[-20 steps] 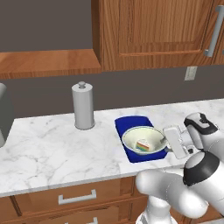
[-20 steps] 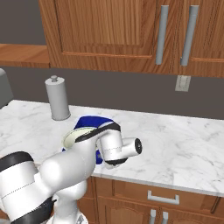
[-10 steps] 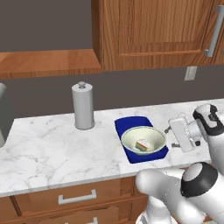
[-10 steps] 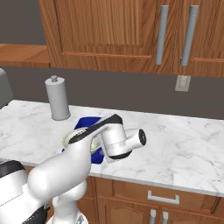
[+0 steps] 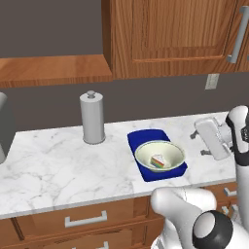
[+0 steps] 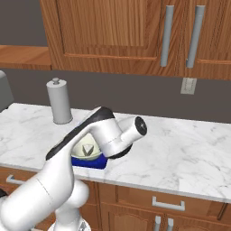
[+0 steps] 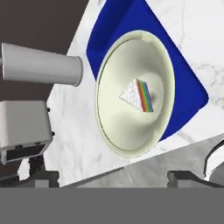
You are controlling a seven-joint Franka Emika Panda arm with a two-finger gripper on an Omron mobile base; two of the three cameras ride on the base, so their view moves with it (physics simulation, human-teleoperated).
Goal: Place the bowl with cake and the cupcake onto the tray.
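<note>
So the wide, shallow pale cream-green round bowl (image 5: pixel 160 155) sits upright right on the deep blue rectangular tray with rounded corners (image 5: pixel 140 141), covering most of it. Inside the bowl lies the small wedge of cake (image 5: pixel 157 162), white top, rainbow layers on its side.

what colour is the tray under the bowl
Deep blue. The tray shows best in the hand view, its blue rim showing around the pale cream-green bowl.
</note>
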